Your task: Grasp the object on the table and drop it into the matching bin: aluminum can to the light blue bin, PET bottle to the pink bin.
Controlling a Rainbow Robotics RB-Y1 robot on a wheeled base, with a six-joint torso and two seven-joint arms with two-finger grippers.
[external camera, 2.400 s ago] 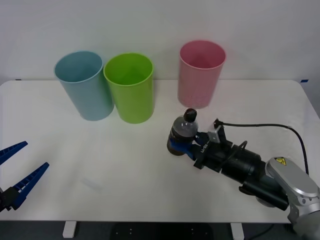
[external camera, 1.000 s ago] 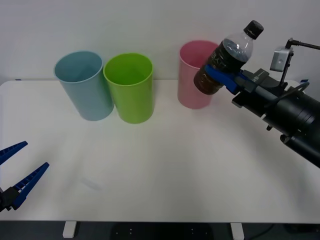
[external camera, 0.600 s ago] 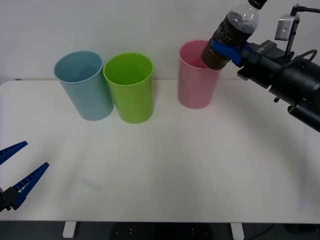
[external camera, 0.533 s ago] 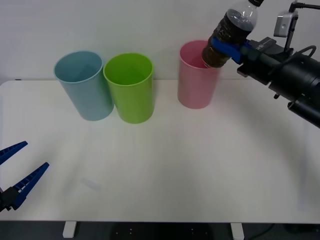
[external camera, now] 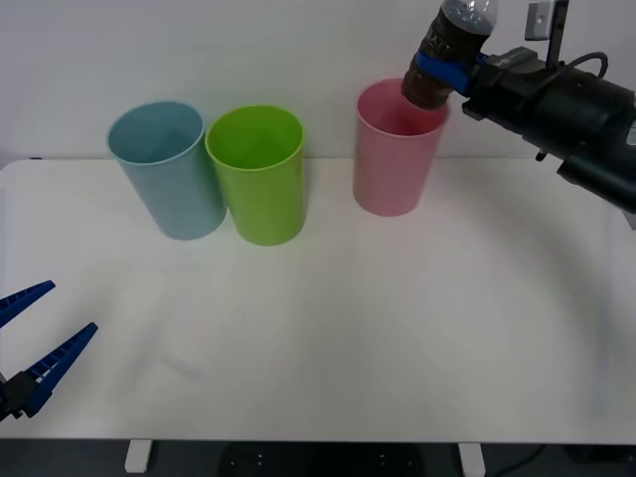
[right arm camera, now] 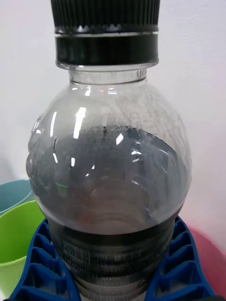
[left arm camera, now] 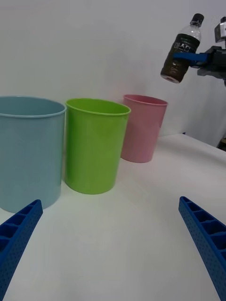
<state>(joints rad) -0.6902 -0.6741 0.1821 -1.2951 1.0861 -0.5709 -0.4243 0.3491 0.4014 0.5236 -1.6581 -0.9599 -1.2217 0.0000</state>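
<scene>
My right gripper (external camera: 442, 70) is shut on the PET bottle (external camera: 449, 48), a small clear bottle with a black cap and dark label band. It hangs tilted in the air, its base over the right rim of the pink bin (external camera: 396, 149). The right wrist view has the bottle (right arm camera: 110, 174) close up between the blue fingers (right arm camera: 40, 268). From the left wrist view the bottle (left arm camera: 181, 44) floats well above the pink bin (left arm camera: 141, 127). The light blue bin (external camera: 169, 169) stands at the far left of the row. My left gripper (external camera: 35, 348) rests open by the table's near left edge.
A lime green bin (external camera: 258, 174) stands between the light blue and pink bins, touching the blue one. All three stand along the back of the white table (external camera: 397, 328). A wall rises right behind them.
My right gripper lifted the bottle off the table and carried it up and back, until it is over the pink bin's rim. The left arm stayed still.
</scene>
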